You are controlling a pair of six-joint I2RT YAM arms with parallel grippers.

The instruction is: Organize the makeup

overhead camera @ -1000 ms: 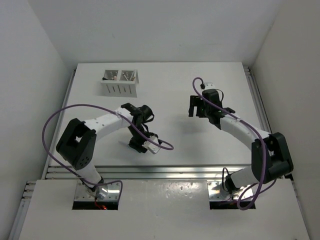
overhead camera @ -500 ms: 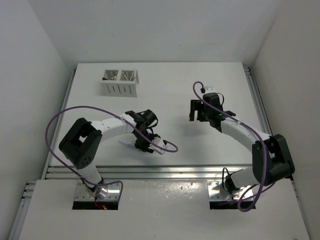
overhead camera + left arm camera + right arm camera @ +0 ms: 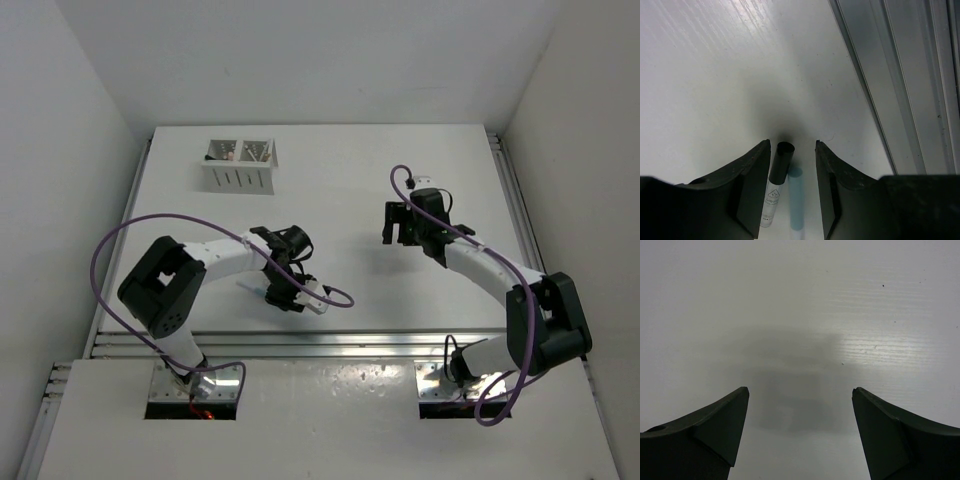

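Overhead, the left gripper (image 3: 276, 292) is hanging low over the counter (image 3: 350, 180) at lower centre-left, with a pale blue stick (image 3: 250, 287) poking out to its left. One white box (image 3: 240, 172) is sitting at upper left, holding sticks too small to count. The right gripper (image 3: 398, 222) is hovering right of centre.

In the left wrist view, the jaws are standing partly open, straddling two sticks lying side by side: the blue one and a clear tube with a black cap (image 3: 776, 185). Neither is being squeezed. Closing now would likely be catching both, so centring on one seems wise.

In the right wrist view, the gripper is gaping wide, holding nothing.
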